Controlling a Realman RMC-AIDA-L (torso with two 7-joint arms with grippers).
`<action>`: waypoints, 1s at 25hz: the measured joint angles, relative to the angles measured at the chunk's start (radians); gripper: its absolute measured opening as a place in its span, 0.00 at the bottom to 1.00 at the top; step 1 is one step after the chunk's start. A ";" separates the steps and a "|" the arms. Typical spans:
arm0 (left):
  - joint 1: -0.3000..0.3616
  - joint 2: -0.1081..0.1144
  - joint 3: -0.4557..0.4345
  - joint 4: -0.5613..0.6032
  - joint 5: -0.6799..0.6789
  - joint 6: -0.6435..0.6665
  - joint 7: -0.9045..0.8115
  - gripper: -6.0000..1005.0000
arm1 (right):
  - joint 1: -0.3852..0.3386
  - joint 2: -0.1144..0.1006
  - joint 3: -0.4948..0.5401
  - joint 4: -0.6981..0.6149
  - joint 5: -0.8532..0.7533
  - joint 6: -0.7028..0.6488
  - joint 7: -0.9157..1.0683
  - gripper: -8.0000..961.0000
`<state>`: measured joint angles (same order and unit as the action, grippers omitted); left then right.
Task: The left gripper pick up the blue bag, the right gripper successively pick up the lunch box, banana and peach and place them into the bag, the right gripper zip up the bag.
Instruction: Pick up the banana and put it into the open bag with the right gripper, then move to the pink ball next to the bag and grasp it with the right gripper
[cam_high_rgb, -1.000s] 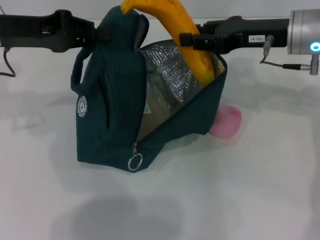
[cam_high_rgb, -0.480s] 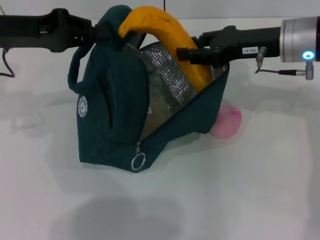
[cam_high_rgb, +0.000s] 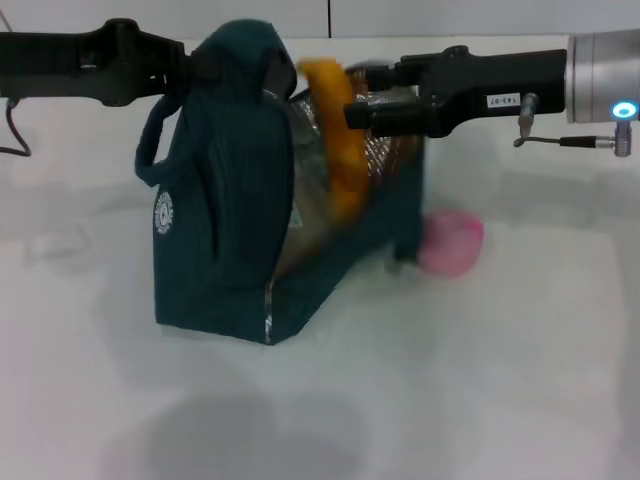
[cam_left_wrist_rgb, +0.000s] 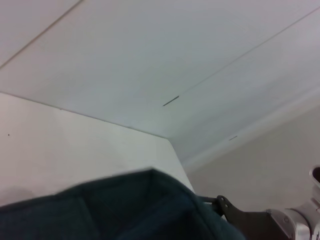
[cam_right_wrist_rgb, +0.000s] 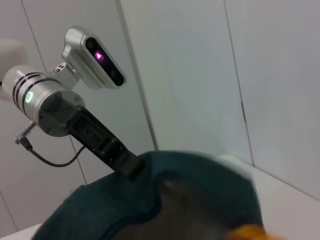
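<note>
Since the earlier frame the banana (cam_high_rgb: 335, 150) has dropped nearly upright into the blue bag (cam_high_rgb: 225, 240), held up at its top by the left gripper (cam_high_rgb: 196, 68). Right gripper (cam_high_rgb: 362, 100), jaw state unclear, hovers beside it; the peach (cam_high_rgb: 452, 243) sits on the desk (cam_high_rgb: 480, 380) below-right, nearest that arm.

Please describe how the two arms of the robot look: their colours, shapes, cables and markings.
Both arms are slim and black. The right gripper sits on a black link with a small white label, behind it a silver cuff with a glowing blue-green ring and a thin dark cable. The left gripper is matching black, with a dark cable at the frame's edge.
</note>
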<state>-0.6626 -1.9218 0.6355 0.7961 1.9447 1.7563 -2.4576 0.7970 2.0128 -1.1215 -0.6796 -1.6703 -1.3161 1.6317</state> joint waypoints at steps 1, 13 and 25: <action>0.000 -0.001 0.002 0.000 0.000 0.000 0.000 0.04 | -0.003 0.000 0.001 -0.004 0.000 0.000 0.000 0.57; 0.008 -0.001 0.002 0.000 0.003 0.002 0.000 0.04 | -0.188 -0.012 0.007 -0.370 -0.013 0.018 0.101 0.87; 0.017 0.002 0.001 0.000 0.002 0.001 0.000 0.04 | -0.346 -0.040 0.132 -0.508 -0.266 -0.228 0.307 0.89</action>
<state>-0.6452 -1.9200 0.6368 0.7961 1.9468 1.7577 -2.4574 0.4512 1.9729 -0.9893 -1.1877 -1.9360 -1.5437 1.9383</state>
